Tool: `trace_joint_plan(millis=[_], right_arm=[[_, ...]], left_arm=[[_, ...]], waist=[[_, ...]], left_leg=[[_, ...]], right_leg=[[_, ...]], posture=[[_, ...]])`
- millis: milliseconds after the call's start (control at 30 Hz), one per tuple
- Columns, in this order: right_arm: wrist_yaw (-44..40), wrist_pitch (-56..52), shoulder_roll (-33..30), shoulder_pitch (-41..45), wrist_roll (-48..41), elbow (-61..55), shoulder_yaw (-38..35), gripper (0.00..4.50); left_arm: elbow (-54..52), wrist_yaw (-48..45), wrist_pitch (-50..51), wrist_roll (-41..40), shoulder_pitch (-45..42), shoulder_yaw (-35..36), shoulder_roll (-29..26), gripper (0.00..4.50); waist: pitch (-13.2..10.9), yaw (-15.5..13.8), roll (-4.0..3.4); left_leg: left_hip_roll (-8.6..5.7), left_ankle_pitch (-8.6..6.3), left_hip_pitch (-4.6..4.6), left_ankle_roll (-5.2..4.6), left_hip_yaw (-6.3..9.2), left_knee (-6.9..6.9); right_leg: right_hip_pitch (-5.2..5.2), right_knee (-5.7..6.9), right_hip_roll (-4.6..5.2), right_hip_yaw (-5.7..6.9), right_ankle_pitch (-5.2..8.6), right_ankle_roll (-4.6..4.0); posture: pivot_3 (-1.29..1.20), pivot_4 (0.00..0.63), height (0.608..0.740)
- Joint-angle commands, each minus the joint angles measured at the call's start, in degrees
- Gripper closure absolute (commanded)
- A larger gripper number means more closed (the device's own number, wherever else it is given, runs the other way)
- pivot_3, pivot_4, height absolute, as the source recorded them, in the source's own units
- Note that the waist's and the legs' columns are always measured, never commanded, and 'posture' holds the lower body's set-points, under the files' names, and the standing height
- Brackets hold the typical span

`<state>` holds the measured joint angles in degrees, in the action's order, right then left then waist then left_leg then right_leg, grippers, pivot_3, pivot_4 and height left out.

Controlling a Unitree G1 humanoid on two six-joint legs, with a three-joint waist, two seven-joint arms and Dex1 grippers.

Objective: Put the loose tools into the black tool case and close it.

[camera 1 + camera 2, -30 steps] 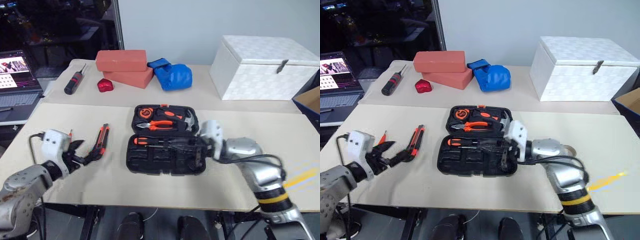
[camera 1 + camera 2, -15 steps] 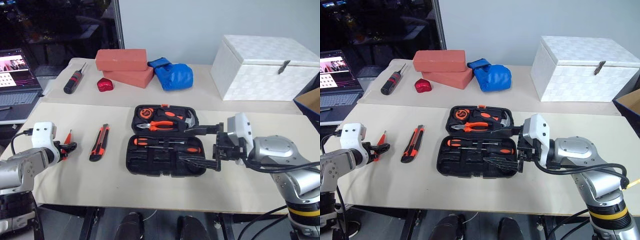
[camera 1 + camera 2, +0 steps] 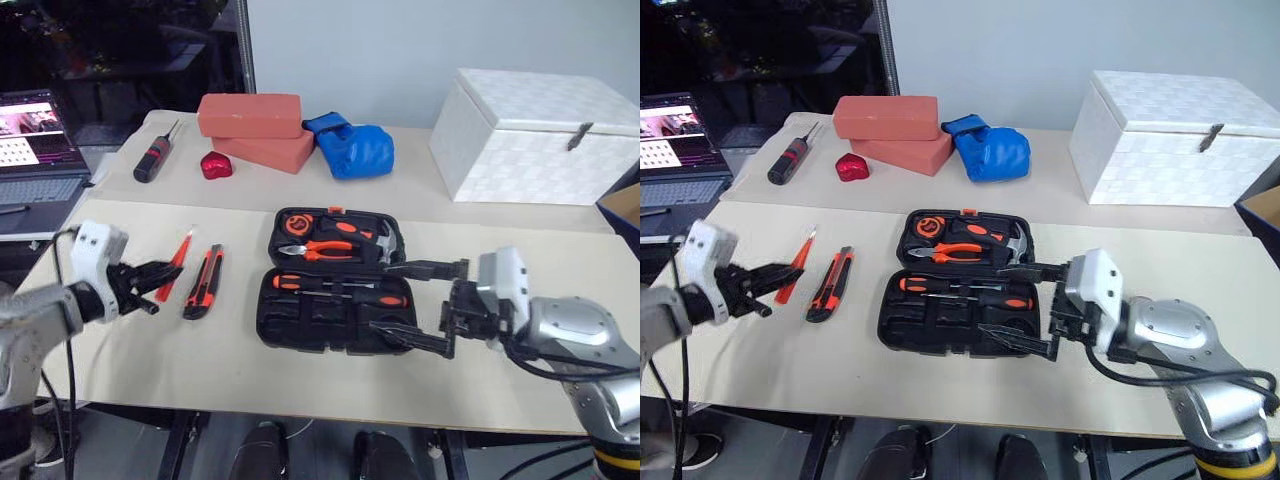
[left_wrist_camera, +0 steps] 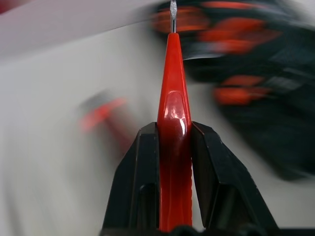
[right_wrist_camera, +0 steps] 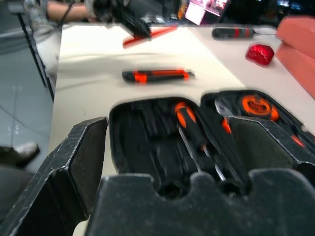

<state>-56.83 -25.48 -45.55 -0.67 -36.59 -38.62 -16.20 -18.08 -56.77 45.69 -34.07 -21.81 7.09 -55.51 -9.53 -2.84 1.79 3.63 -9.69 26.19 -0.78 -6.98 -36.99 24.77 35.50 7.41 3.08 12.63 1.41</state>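
One slim screwdriver point(image 4: 173, 123) clamped in your left gripper point(image 4: 173, 147); right gripper point(image 3: 420, 305) gapes empty. Carry it toward 3 o'clock, seat it in a free slot of the tool case point(image 3: 310, 325).

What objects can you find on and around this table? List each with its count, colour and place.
tool case: 1, black, open, table centre
utility knife: 1, orange-black, left of case
slim screwdriver: 1, orange, in left gripper
bricks: 2, red, stacked at back
glove: 1, blue, beside bricks
box: 1, white, back right
thick screwdriver: 1, black-red, back left
laptop: 1, far left
left gripper: shut on screwdriver
right gripper: open, beside case
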Motion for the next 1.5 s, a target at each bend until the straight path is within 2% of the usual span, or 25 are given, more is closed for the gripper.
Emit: trace_joint_plan(millis=[33,133,167,267,367,467,600,933,1000,1033,1100,1200,1267,1400,1500], right_arm=[[-2.55,0.84,-2.37,-5.36,-3.23,-4.47,-9.55,0.0],[-4.55,0.1,-4.35,-10.38,-3.8,-5.74,-15.52,0.0],[-4.61,0.02,-4.59,-11.76,-3.95,-5.93,-17.36,0.0],[-3.71,-0.4,-4.95,-13.69,-4.62,-6.87,-19.69,0.0],[-2.54,-0.97,-4.95,-14.91,-5.36,-8.38,-20.75,0.0],[-1.38,-1.66,-4.92,-15.88,-6.25,-9.97,-21.74,0.0],[-0.05,-1.8,-4.76,-17.07,-6.6,-11.21,-22.13,0.0],[1.77,-1.21,-4.53,-17.39,-6.27,-11.54,-20.37,0.0],[1.85,-1.15,-4.54,-17.36,-6.34,-11.51,-20.21,0.0],[1.83,-1.13,-4.52,-17.44,-6.44,-11.52,-20.22,0.0],[1.8,-1.02,-4.45,-17.56,-6.5,-11.5,-20.18,0.0],[1.86,-0.69,-4.34,-17.11,-6.49,-10.92,-19.56,0.0],[2.21,-0.46,-4.07,-16.42,-6.67,-10.47,-18.81,0.0],[2.94,-0.29,-3.51,-14.69,-6.52,-9.47,-16.79,0.0],[3.02,-0.15,-3.43,-13.95,-6.18,-8.89,-15.75,0.0]], left_arm=[[1.83,-7.68,-5.1,5.43,-8.91,-14.17,2.92,3.81],[7.59,-12.75,-11.23,13.33,-16.37,-24.81,6.44,3.81],[10.81,-13.1,-13.61,17.12,-18.75,-28.62,8.37,3.81],[17.23,-13.78,-17.65,22.86,-22.66,-33.7,12.36,3.81],[21.36,-14.23,-18.51,26.13,-25.04,-35.95,15.44,3.81],[23.81,-15.67,-21.41,29.98,-25.39,-38.19,15.9,3.81],[25.81,-17.01,-23.94,33.76,-25.92,-39.29,15.52,3.81],[23.25,-18.72,-21.12,35.51,-24.81,-38.59,16.42,3.81],[21.8,-19.5,-18.06,32.43,-24.75,-36.04,16.78,3.03],[21.31,-19.67,-16.8,30.49,-24.85,-34.03,17.06,2.86],[20.25,-20.32,-13.8,26.67,-24.9,-30.45,17.22,2.08],[18.87,-19.88,-6.1,19.22,-24.29,-23.58,17.93,2.08],[17.68,-18.29,-3.26,15.84,-22.74,-19.94,18.73,2.78],[15.79,-9.94,-4.39,15.52,-17.04,-16.53,23.11,4.35],[14.88,-5.73,-5.86,17.66,-13.8,-17.99,24.97,4.48]], waist=[[0.01,-0.1,-0.06],[-0.01,0.37,-0.02],[-0.01,0.52,-0.02],[-0.01,0.72,-0.02],[-0.01,0.68,-0.01],[-0.01,0.61,-0.02],[-0.01,0.64,-0.02],[0.0,0.9,-0.04],[0.0,0.9,-0.04],[0.0,0.9,-0.03],[-0.01,0.85,-0.03],[-0.01,0.76,-0.01],[-0.01,0.76,-0.02],[0.0,0.77,-0.03],[-0.02,0.69,-0.01]], left_leg=[[0.04,0.0,0.0,-0.01,-0.03,0.0],[0.08,0.03,-0.01,-0.08,0.09,-0.08],[0.11,0.21,-0.01,-0.39,0.12,-0.1],[0.13,0.3,-0.03,-0.55,0.23,-0.16],[0.13,0.3,-0.01,-0.58,0.35,-0.22],[0.12,0.28,0.0,-0.63,0.51,-0.28],[0.12,0.26,-0.01,-0.66,0.56,-0.33],[0.18,0.25,-0.07,-0.69,0.64,-0.71],[0.18,0.25,-0.07,-0.69,0.66,-0.78],[0.18,0.25,-0.06,-0.69,0.66,-0.79],[0.17,0.25,-0.05,-0.69,0.66,-0.81],[0.17,0.25,0.0,-0.7,0.69,-0.83],[0.17,0.25,0.0,-0.71,0.71,-0.84],[0.13,0.25,-0.05,-0.72,0.72,-0.85],[0.11,0.26,-0.03,-0.73,0.72,-0.87]], right_leg=[[-0.27,-0.08,-0.01,-0.01,-0.06,0.02],[-0.49,-0.15,-0.27,-0.01,-0.16,0.24],[-0.49,-0.16,-0.34,-0.03,-0.25,0.4],[-0.51,-0.15,-0.43,-0.09,-0.28,0.48],[-0.5,-0.13,-0.46,-0.11,-0.27,0.49],[-0.55,-0.14,-0.45,-0.13,-0.05,0.85],[-0.57,-0.14,-0.45,-0.18,-0.05,0.86],[-0.57,0.34,-0.46,-0.23,0.23,0.54],[-0.58,0.39,-0.46,-0.24,0.25,0.51],[-0.58,0.4,-0.46,-0.24,0.25,0.51],[-0.57,0.41,-0.46,-0.27,0.25,0.51],[-0.54,0.42,-0.46,-0.27,0.25,0.52],[-0.55,0.44,-0.46,-0.27,0.26,0.53],[-0.62,0.45,-0.45,-0.3,0.25,0.57],[-0.61,0.48,-0.46,-0.32,0.23,0.61]], posture=[[0.0,0.15,0.74],[0.0,0.15,0.74],[0.0,0.15,0.74],[0.0,0.15,0.74],[0.0,0.15,0.74],[0.0,0.15,0.74],[0.0,0.15,0.74],[0.0,0.15,0.74],[0.0,0.15,0.74],[0.0,0.15,0.74],[0.0,0.15,0.74],[0.0,0.15,0.74],[0.0,0.15,0.74],[0.0,0.15,0.74],[0.0,0.15,0.74]])
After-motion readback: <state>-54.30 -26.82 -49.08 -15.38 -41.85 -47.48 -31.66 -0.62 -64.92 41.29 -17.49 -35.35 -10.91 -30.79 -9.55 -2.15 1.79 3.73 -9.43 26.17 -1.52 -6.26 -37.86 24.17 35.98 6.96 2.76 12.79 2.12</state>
